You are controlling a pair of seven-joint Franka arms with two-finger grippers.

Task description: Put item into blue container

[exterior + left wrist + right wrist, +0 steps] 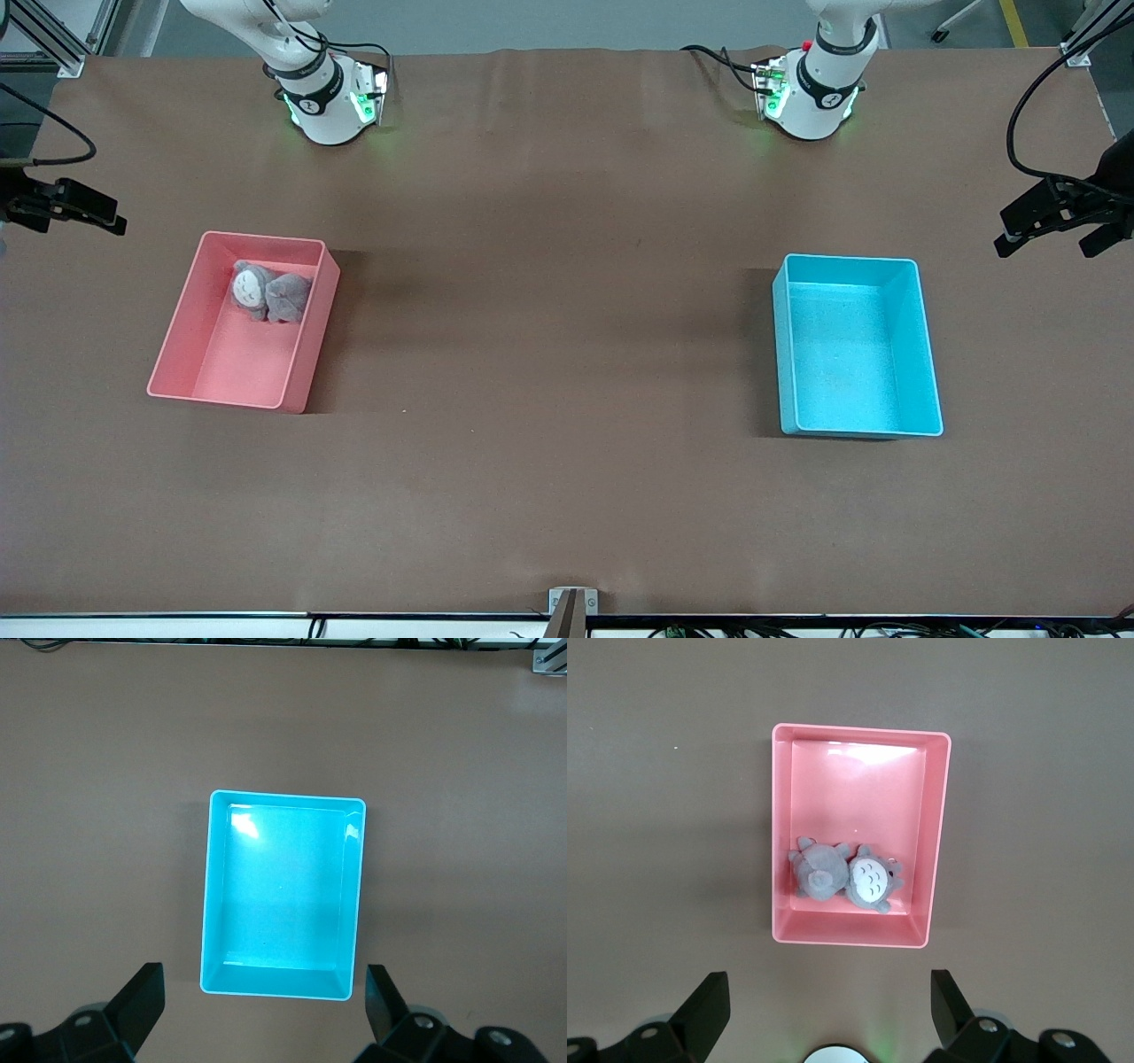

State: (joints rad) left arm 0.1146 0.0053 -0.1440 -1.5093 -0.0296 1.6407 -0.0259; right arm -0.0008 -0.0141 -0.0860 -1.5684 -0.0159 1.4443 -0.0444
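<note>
The blue container stands with nothing in it toward the left arm's end of the table; it also shows in the left wrist view. A grey plush toy with a white face lies in a pink bin toward the right arm's end, at the bin's end farther from the front camera. In the right wrist view the plush looks like two rounded grey parts side by side in the pink bin. My left gripper hangs open high over the blue container. My right gripper hangs open high over the pink bin.
Both arm bases stand at the table's back edge, lit green. My black grippers with cables jut in at both side edges. Brown table lies between the bins. A small bracket sits at the front edge.
</note>
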